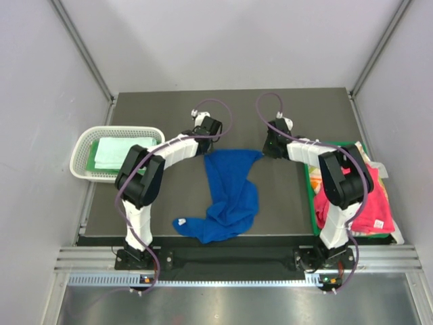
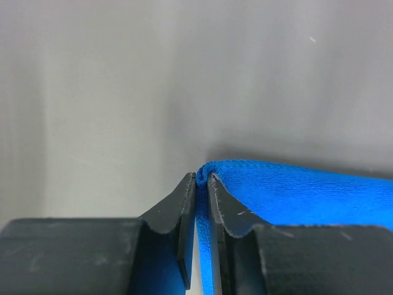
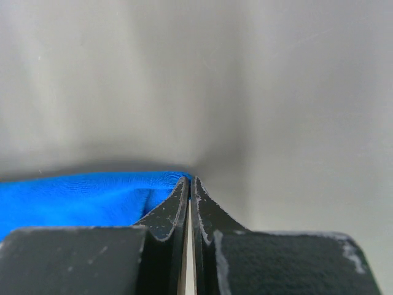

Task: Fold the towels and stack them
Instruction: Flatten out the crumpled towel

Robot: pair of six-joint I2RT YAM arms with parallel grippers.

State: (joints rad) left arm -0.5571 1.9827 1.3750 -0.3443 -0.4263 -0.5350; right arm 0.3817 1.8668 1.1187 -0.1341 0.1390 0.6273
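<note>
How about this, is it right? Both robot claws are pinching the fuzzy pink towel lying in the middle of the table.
The left gripper and right gripper pinch a fuzzy royal blue towel, not pink; the top view shows it.

White-and-black arms, purple cables, scuffed black fingers

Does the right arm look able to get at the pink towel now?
Probably not yet: the right hand seems shut on a corner of the blue towel. The pink towel lies uncovered in the green bin beside that arm, so after release, likely yes.
</note>
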